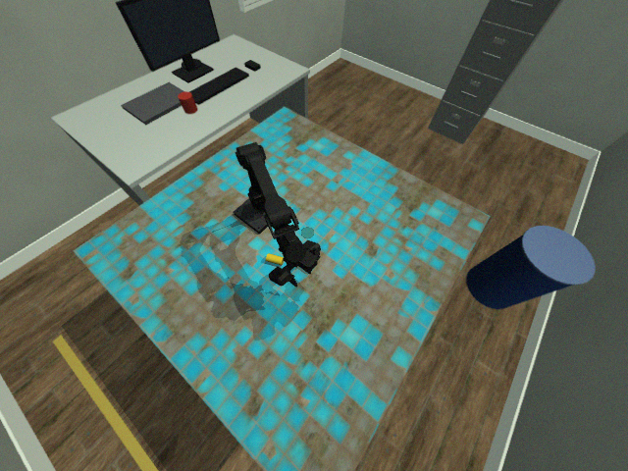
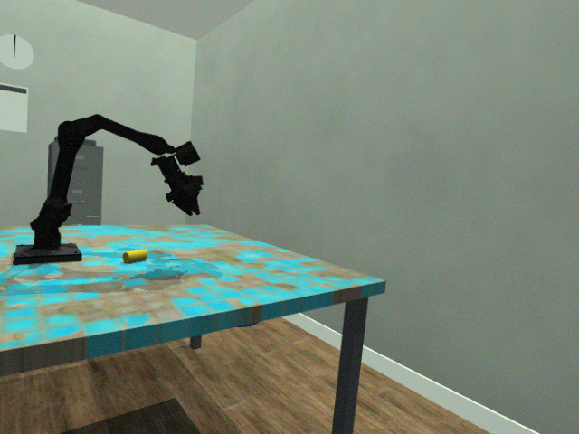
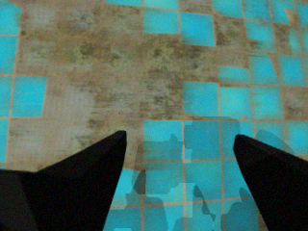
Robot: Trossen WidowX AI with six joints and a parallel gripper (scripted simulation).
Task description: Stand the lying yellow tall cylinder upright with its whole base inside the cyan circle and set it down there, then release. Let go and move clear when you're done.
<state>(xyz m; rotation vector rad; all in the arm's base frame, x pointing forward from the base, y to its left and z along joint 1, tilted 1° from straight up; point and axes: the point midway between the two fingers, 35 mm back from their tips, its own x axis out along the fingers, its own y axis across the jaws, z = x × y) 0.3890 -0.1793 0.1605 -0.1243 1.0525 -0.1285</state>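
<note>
The yellow cylinder (image 1: pixel 274 259) lies on its side on the tiled table top, also seen in the exterior view (image 2: pixel 134 255). The cyan circle (image 1: pixel 306 232) is a small dark teal disc on the table, to the right of the arm's elbow. My gripper (image 1: pixel 287 277) hangs well above the table, pointing down, and shows in the exterior view (image 2: pixel 186 203) high above and to the right of the cylinder. In the wrist view my gripper (image 3: pixel 180 140) is open with only table tiles between the fingers. The cylinder is not in the wrist view.
The arm's base (image 1: pixel 251 215) stands on the table behind the cylinder. A dark blue cylinder (image 1: pixel 530 267) stands on the floor off the table's right side. A desk with a monitor and a red cup (image 1: pixel 186 102) stands behind the table. A filing cabinet (image 1: pixel 487 61) is at the back right.
</note>
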